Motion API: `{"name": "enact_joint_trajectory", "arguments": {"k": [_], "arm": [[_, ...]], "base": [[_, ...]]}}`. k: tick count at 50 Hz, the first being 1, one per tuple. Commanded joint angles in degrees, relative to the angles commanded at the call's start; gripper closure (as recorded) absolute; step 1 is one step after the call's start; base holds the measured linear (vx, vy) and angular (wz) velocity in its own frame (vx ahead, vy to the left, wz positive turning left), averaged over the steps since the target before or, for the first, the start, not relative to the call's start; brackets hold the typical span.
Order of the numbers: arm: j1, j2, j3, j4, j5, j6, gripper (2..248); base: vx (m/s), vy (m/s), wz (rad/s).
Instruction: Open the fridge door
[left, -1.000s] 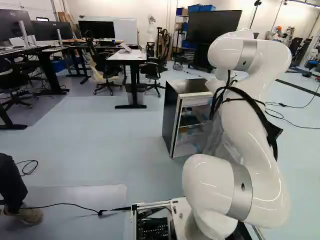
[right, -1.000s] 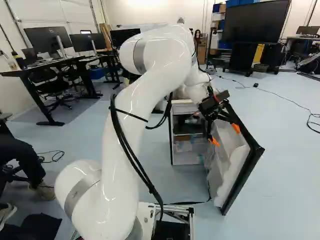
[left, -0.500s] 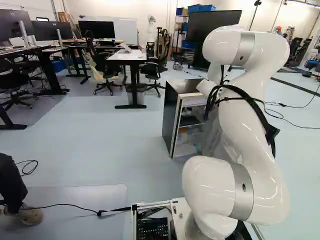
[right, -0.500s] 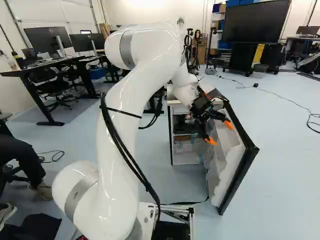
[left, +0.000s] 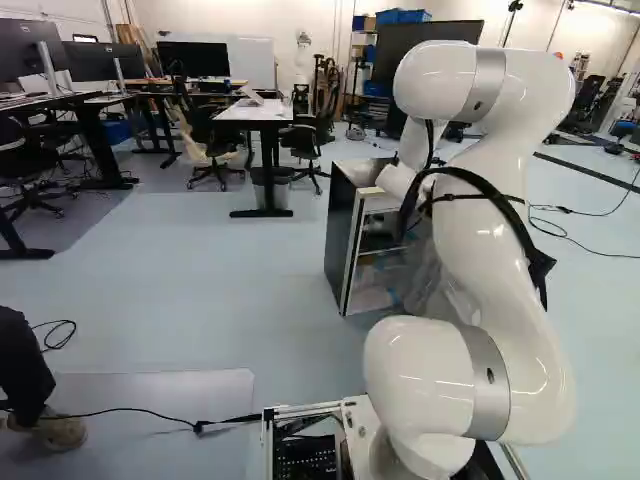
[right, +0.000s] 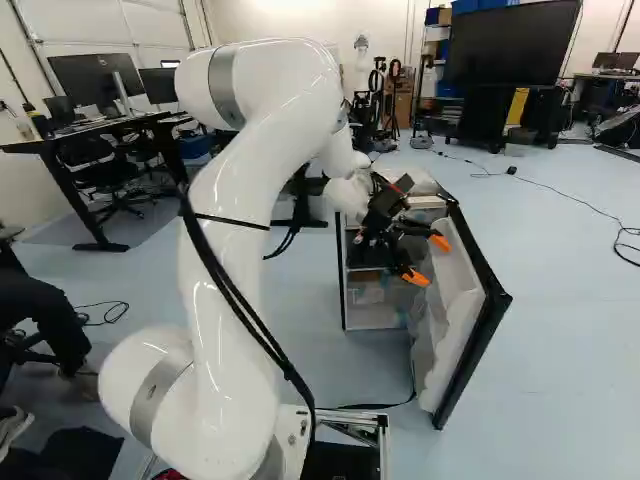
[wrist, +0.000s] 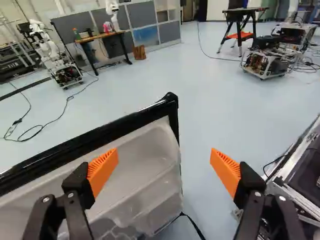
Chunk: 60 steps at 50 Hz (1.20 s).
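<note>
The gripper (right: 428, 260) is spread wide; the fridge door (wrist: 150, 152), swung open, is seen ahead of it. Its top corner is framed by the finger gap.

Black tool (right: 428, 260), orange pads (wrist: 102, 172); fridge door (wrist: 145, 150) white inside, black-edged.

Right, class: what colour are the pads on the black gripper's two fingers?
Orange, bright and plain, showing best in the wrist view.

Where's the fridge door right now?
In the right base view, the fridge door stands swung open at the right of the fridge. The wrist view shows it ahead of the open gripper.
</note>
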<state>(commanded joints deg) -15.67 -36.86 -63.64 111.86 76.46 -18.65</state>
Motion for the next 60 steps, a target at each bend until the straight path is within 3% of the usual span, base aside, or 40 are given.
{"name": "enact_joint_trajectory", "arguments": {"k": [43,60], "arm": [[10.33,7.41,14.08,-12.01,0.0,0.0,3],[10.94,7.94,14.93,-12.93,-0.07,0.05,3]], "base": [[0.0,0.0,0.0],[0.0,0.0,0.0]]}}
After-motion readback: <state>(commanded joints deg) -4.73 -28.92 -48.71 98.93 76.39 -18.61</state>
